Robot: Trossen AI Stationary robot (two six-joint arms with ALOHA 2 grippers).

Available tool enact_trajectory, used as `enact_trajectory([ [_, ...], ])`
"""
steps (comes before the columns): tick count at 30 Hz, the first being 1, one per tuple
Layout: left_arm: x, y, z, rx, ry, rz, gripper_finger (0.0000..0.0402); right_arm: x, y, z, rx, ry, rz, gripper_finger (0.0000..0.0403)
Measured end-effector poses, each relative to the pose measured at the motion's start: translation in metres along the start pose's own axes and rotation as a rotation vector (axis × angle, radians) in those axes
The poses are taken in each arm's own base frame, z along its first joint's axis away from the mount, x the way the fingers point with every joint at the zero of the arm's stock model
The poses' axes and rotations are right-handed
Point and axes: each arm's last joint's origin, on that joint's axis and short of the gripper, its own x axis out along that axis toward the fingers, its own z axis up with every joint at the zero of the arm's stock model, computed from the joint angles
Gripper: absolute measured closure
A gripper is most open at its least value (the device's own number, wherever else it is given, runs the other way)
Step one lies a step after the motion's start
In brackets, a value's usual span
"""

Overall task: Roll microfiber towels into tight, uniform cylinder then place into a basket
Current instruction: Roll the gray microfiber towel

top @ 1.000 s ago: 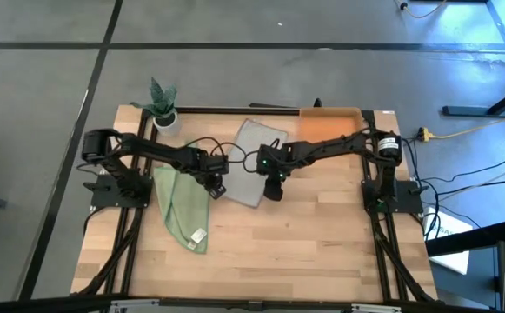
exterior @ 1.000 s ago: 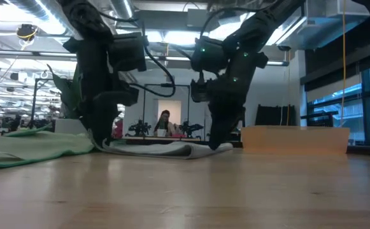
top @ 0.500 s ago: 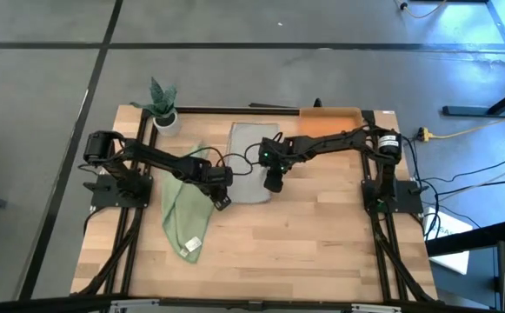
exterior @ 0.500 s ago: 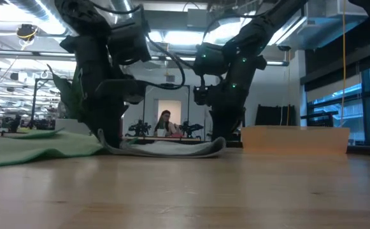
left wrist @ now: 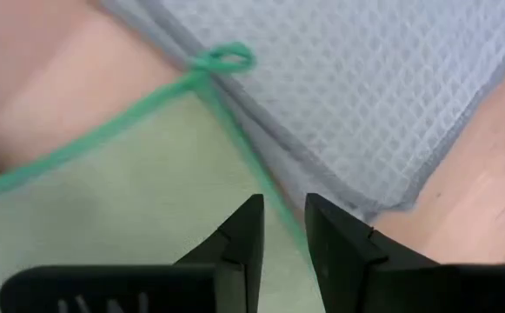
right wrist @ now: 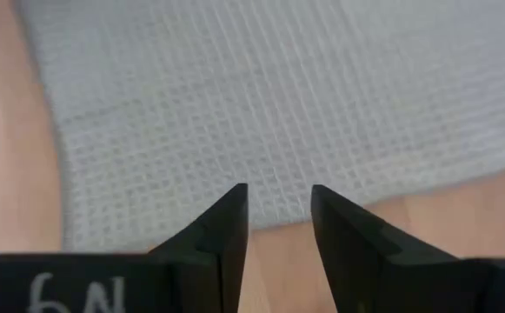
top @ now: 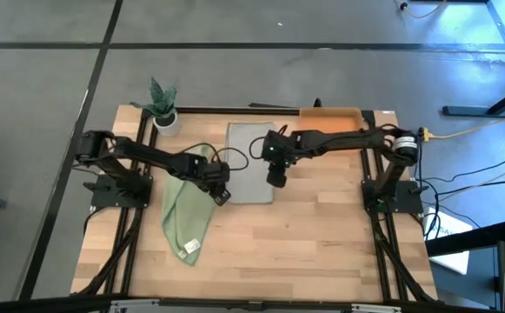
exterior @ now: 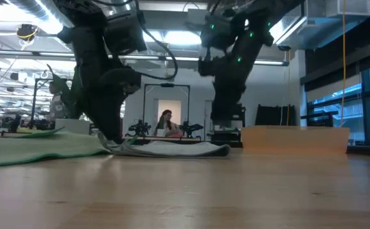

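The light grey towel (top: 245,165) lies flat and square in the middle of the table. The light green towel (top: 187,213) lies spread to its left, its white tag (top: 191,249) at the near end. The green hem (left wrist: 235,148) runs along the grey towel's left edge. My left gripper (left wrist: 282,228) points down at the grey towel's near left corner (left wrist: 391,196), with a narrow gap between its fingers. My right gripper (right wrist: 278,217) is open and hangs above the grey towel's near right part (right wrist: 278,104), clear of the cloth in the low view (exterior: 225,122). The orange basket (top: 332,122) stands at the far right. My left gripper's fingertips (exterior: 116,137) reach down to the grey towel's left end, where it meets the green towel. Nothing shows pinched in the gap between them. Whether they touch the cloth, I cannot tell.
A small white pot with a green plant (top: 163,106) stands at the far left corner. Bare wood (top: 304,243) stretches across the near half of the table and to the right of the grey towel.
The grey towel has turned from slanting to square with the table, slid a little toward the far edge and now lies flatter. The green towel's far end has shifted right alongside it. My right gripper has risen off the grey towel and moved slightly toward the far edge.
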Motion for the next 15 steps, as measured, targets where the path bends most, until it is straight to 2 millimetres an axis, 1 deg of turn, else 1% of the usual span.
enact_trajectory([
  [3, -0.008, 0.007, -0.001, -0.003, -0.002, 0.051, 0.0321, -0.011, 0.007, 0.001, -0.095, -0.028, 0.005, 0.0273],
  [7, -0.01, 0.014, -0.008, 0.006, 0.06, 0.139, 0.0321, -0.013, 0.019, -0.001, -0.188, -0.02, 0.022, 0.0273],
  [11, -0.005, 0.018, -0.018, 0.018, 0.11, 0.17, 0.0321, -0.013, 0.026, -0.001, -0.208, -0.024, 0.033, 0.0273],
  [15, 0.001, 0.025, -0.029, 0.028, 0.143, 0.195, 0.0321, -0.013, 0.03, -0.001, -0.214, -0.023, 0.037, 0.0273],
])
